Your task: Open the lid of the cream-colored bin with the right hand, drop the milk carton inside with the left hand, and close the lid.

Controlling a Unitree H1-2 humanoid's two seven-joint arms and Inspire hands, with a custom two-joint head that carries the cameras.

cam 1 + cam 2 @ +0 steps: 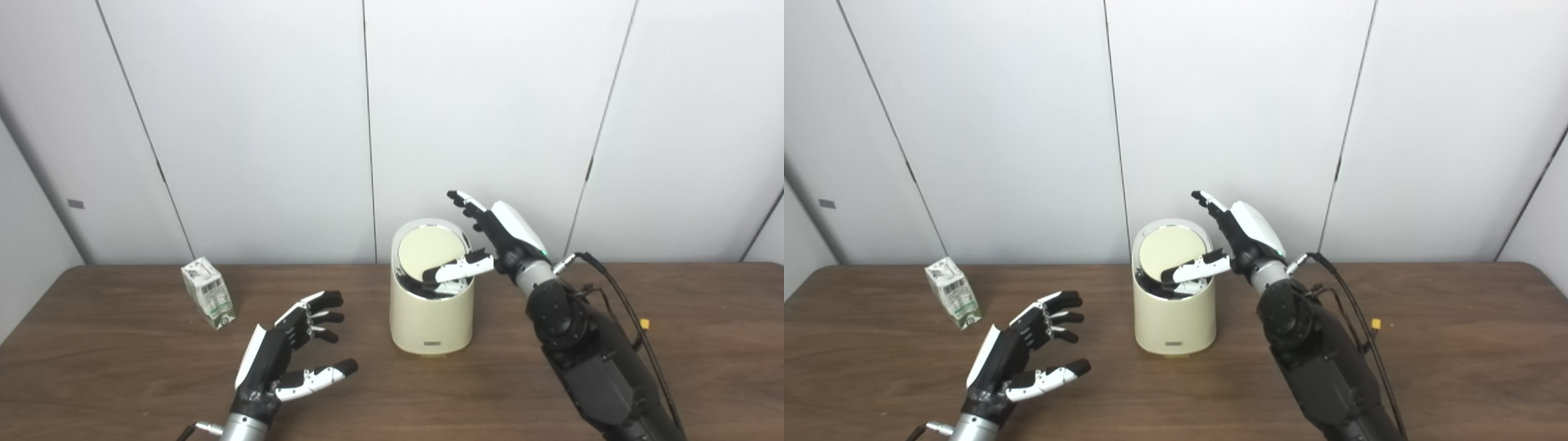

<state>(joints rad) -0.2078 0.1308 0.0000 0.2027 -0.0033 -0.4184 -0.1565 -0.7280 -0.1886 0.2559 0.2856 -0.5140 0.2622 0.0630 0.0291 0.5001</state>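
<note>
Bin [431, 306] stands mid-table, cream, upright, with its lid [430, 251] still closed, so the round top face shows and the shiny rim reflects the hand at the front. Right hand [490, 245] is at the bin's right top edge: thumb reaches across the front of the lid and appears to touch or hook the lid's lower edge, other fingers spread upward behind it. It is not clenched; whether it truly grips the lid cannot be told, looks more like touching it.

Carton [208, 293] sits on the table [674, 343] well left of the bin, near the back edge, leaning slightly, long axis roughly vertical, gabled top up. Left hand [288, 355] hovers released, fingers apart, holding nothing, palm turned toward the bin.

Key relation: carton lies up and to the left of the left hand, farther from the robot, while the hand points right toward the bin. Left hand is clearly the nearer one; right arm is busy across the bin. Judged next: left hand must swing back-left and close around the carton's sides. Bare wood between hand and carton, nothing in the way. Carton then travels right to the opening, which is still covered by the lid, so that must open first.
</note>
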